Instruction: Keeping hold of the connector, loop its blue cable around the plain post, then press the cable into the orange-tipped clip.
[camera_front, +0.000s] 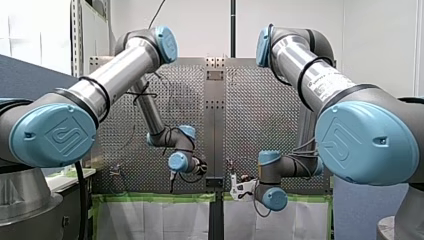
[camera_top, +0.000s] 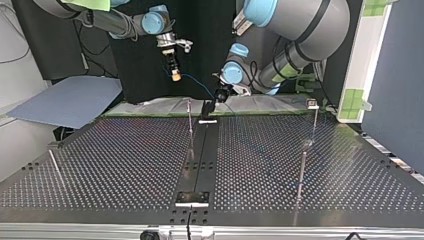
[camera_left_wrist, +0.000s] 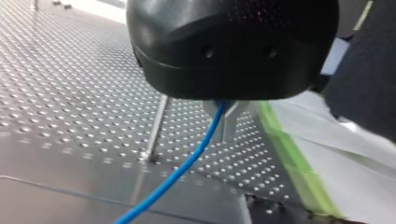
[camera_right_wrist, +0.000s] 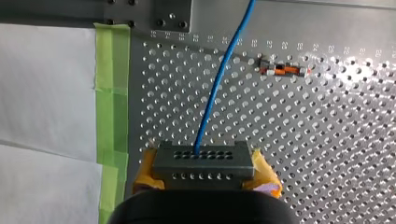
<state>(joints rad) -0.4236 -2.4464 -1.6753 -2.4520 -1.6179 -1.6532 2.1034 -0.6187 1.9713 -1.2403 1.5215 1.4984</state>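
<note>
Black housing (camera_left_wrist: 231, 46) of my left jaws fills the near part of the left wrist view. Beneath it the two metal fingers (camera_left_wrist: 235, 122) are drawn together on the blue cable (camera_left_wrist: 187, 161), which runs out from between them over the desk (camera_left_wrist: 56, 93). Just beyond stands a thin metal post (camera_left_wrist: 156, 123), apart from the cable, its top hidden by the housing.

My right jaws are closed on the grey connector (camera_right_wrist: 203, 161), with a yellow pad (camera_right_wrist: 148, 165) pressed against each end of it. They hold it above the desk near a strip of green tape (camera_right_wrist: 112, 93). From the connector's face the cable leads away over the holes, passing beside the orange-tipped clip (camera_right_wrist: 280, 71) without touching it.

Seen from across the desk, the cable sags through the air between both jaws, which hang near the top view's far edge.
</note>
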